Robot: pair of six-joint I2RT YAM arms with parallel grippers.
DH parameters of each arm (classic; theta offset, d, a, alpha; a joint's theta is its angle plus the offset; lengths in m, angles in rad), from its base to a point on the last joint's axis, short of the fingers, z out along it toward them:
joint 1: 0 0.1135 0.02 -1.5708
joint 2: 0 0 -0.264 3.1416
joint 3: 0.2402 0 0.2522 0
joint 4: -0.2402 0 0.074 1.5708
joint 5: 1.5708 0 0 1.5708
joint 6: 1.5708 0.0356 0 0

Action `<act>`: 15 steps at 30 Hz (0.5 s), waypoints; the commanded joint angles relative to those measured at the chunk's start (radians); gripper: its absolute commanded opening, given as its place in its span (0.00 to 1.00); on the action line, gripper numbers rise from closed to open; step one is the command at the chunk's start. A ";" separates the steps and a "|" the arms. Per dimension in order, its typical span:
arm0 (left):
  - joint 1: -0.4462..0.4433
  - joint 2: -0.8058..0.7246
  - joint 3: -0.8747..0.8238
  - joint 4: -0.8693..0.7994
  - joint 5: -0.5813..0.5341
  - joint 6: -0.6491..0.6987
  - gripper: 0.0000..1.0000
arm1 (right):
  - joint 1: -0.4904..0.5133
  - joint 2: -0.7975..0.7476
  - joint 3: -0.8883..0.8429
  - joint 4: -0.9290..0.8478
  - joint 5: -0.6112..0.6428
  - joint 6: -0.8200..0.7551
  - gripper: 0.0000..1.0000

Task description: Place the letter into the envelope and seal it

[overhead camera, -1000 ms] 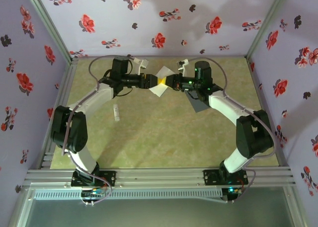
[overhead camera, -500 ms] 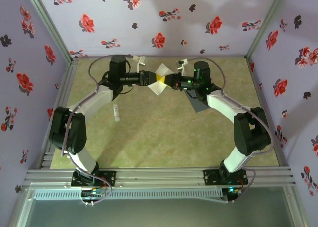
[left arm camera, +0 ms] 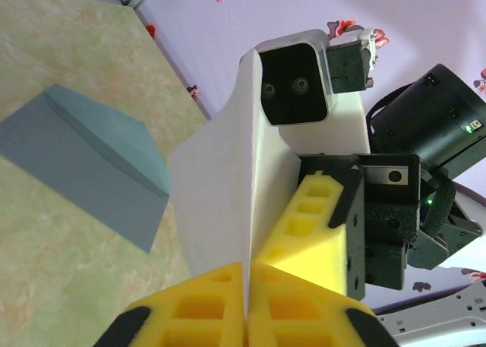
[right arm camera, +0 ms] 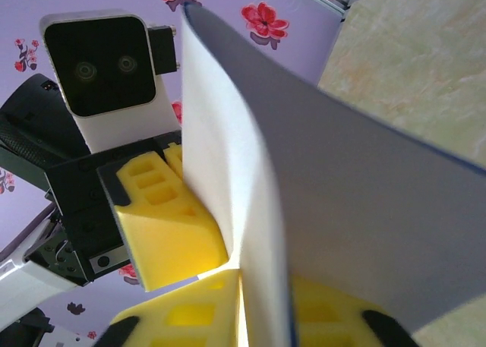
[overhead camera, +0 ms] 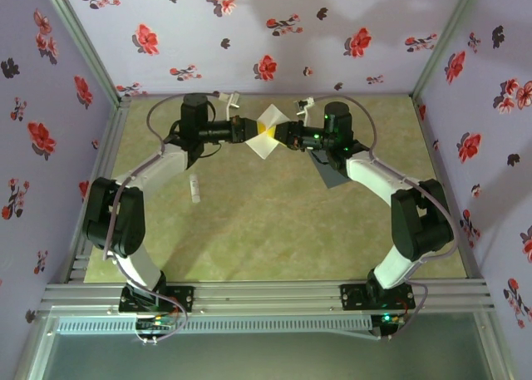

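Observation:
The letter (overhead camera: 267,133), a white sheet, hangs above the table at the back middle, pinched from the left side. My left gripper (overhead camera: 248,133) is shut on its left edge and my right gripper (overhead camera: 283,135) is slightly open around its right edge. In the left wrist view the letter (left arm camera: 220,187) rises from between my yellow fingers (left arm camera: 194,305), with the right gripper's fingers (left arm camera: 307,225) beside it. In the right wrist view the letter (right arm camera: 304,187) curves up from the slightly open jaws. The grey envelope (overhead camera: 328,170) lies flat on the table under the right arm; it also shows as the envelope (left arm camera: 91,161) in the left wrist view.
A small white stick (overhead camera: 194,189) lies on the table left of centre. Floral walls close in the table at the back and sides. Both arms arch inward over the back half of the green table (overhead camera: 274,230).
The left gripper has risen slightly with the letter still between both grippers. The envelope and stick have not moved.

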 commanded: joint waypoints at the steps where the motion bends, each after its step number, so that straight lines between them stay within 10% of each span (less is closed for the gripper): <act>1: 0.007 0.001 -0.008 0.081 0.032 -0.019 0.05 | -0.003 -0.011 0.008 -0.006 -0.009 0.001 0.24; 15: 0.019 -0.002 -0.029 0.199 0.033 -0.105 0.01 | -0.026 -0.070 -0.056 0.010 0.013 0.018 0.58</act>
